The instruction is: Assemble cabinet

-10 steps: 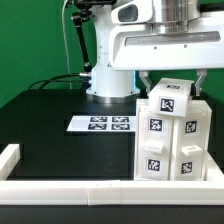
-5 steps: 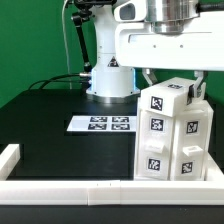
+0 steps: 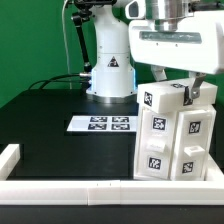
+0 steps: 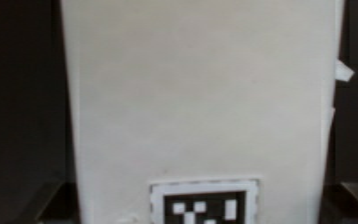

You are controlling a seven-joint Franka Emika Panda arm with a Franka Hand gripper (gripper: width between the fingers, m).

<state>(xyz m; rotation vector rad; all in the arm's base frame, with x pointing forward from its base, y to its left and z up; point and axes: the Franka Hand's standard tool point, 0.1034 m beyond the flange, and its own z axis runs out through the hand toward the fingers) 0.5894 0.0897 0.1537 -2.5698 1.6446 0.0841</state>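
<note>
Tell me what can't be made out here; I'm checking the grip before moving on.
- Gripper's far fingertip: exterior view, hidden behind the large white plastic box-shaped cabinet.
- Cabinet's right side: exterior view, turned away from the camera.
- Cabinet's tag: wrist view, cut off by the edge, blurred.
- Hollow interior: unseen in both.

— What does the worktop (image 3: 45,140) look like?
— Black and flat, with a low white border rail (image 3: 60,186) along its near edge, turning up at the exterior view's left.
— What lies on it?
— The marker board (image 3: 102,124) lies flat mid-table; the cabinet (image 3: 176,140) stands near the rail on the exterior view's right; the robot base (image 3: 110,82) sits far back.
</note>
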